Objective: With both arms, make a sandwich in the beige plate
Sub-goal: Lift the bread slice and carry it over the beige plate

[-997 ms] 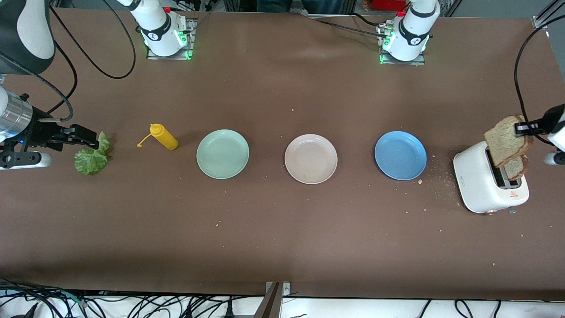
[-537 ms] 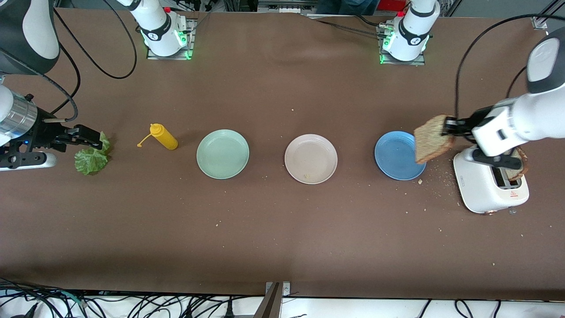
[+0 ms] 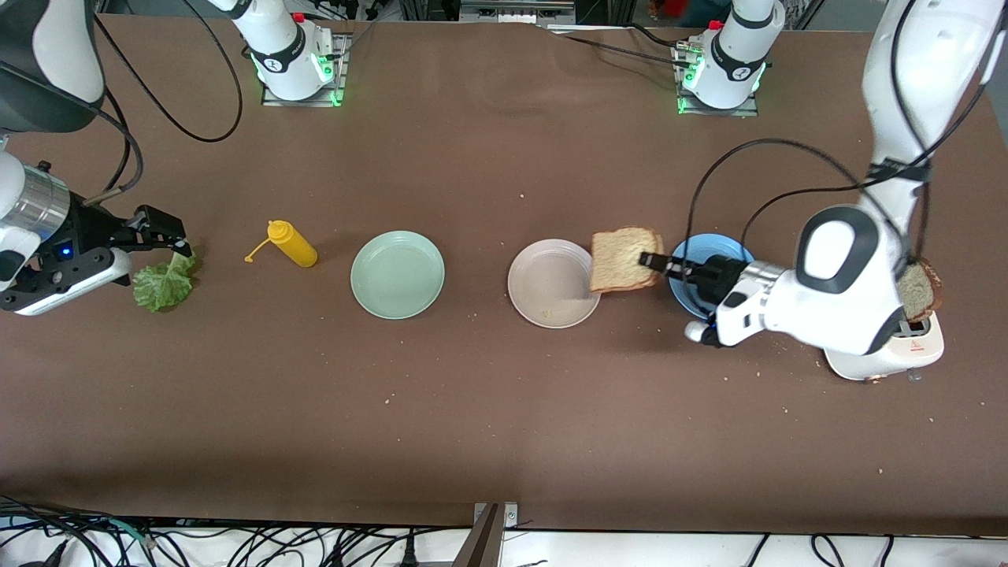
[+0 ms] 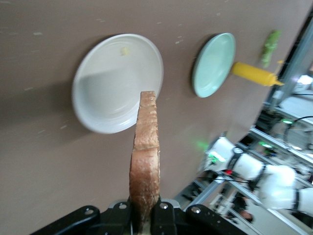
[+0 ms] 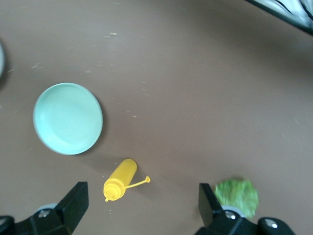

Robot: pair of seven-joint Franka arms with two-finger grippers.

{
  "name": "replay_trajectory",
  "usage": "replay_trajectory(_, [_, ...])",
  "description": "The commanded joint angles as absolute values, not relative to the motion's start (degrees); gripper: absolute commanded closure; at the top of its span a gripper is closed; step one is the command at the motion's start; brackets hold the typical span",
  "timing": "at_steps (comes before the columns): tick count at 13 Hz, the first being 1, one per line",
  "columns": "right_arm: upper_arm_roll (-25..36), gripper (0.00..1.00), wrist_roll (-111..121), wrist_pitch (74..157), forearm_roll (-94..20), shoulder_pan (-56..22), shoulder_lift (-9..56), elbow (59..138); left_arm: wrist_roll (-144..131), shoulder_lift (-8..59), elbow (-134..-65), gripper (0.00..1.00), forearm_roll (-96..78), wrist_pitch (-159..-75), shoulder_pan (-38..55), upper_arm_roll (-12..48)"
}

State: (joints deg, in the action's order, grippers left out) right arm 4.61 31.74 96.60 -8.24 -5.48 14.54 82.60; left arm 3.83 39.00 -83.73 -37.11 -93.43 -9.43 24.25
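- Right gripper (image 3: pixel 179 240): you have kept it at the same height since a second ago; it now hangs over the lettuce leaf (image 3: pixel 163 285), which lies on the table at the right arm's end, not lifted. Its jaws stand wide apart with nothing between them.
- Yellow squeeze bottle (image 3: pixel 293 245) and mint-green plate (image 3: pixel 398 275): unchanged, lying between the right gripper and the beige plate.
- Beige plate (image 3: pixel 543 284): unmoved and bare apart from a few crumbs.
- Left gripper (image 3: pixel 650 261): a second ago you had it over the toaster (image 3: pixel 917 349); it has crossed the blue plate (image 3: pixel 740 252) and now sits beside the beige plate's rim. It is clamped tight on a bread slice (image 3: pixel 623 259), held edge-on over that rim.
- Second bread slice (image 3: pixel 917 290): remains in the toaster slot.
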Motion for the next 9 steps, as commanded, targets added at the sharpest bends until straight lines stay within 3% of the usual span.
replay_trajectory(1, [7.1, 0.00, 46.2, 96.4, -14.1, -4.3, 14.0, 83.8, 13.4, 45.2, -82.2, 1.00, -44.7, -96.5, -7.5, 24.3])
replay_trajectory(5, [15.6, 0.00, 68.0, 93.2, -28.7, -4.0, 14.0, 90.4, 31.3, 52.0, -83.6, 1.00, -47.0, -102.2, -6.5, 24.2])
replay_trajectory(9, [20.6, 0.00, 86.2, 93.2, -37.1, -4.0, 13.4, 99.2, 33.2, 53.3, -85.3, 1.00, -47.3, -104.4, -5.5, 24.2])
